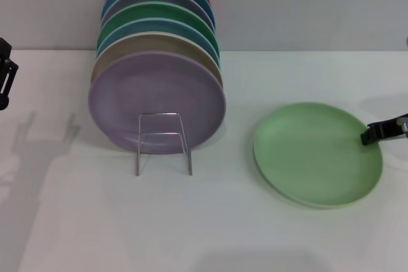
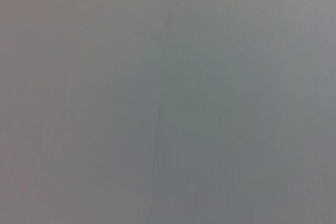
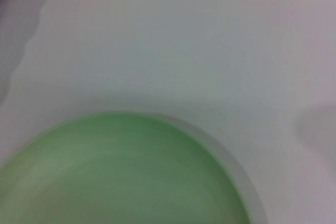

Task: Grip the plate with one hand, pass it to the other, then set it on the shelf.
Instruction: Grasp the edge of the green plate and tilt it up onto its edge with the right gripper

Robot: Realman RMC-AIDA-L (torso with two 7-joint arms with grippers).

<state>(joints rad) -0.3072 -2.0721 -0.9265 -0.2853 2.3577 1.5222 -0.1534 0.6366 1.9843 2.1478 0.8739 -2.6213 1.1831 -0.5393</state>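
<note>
Head view: mint-green plate (image 1: 317,153) lying flat on the white table (image 1: 210,227), right of the wire shelf (image 1: 162,141) and apart from it. Shelf holds a row of upright plates, lilac plate (image 1: 156,102) foremost, its looped front standing before that plate. Right gripper (image 1: 376,132) at the mint plate's right rim; fingers closed on it. Left gripper (image 1: 5,73) at far left edge, raised; open.

Left wrist view: plain grey surface only.

Right wrist view: mint-green plate (image 3: 121,174) on the table (image 3: 173,40), empty.
</note>
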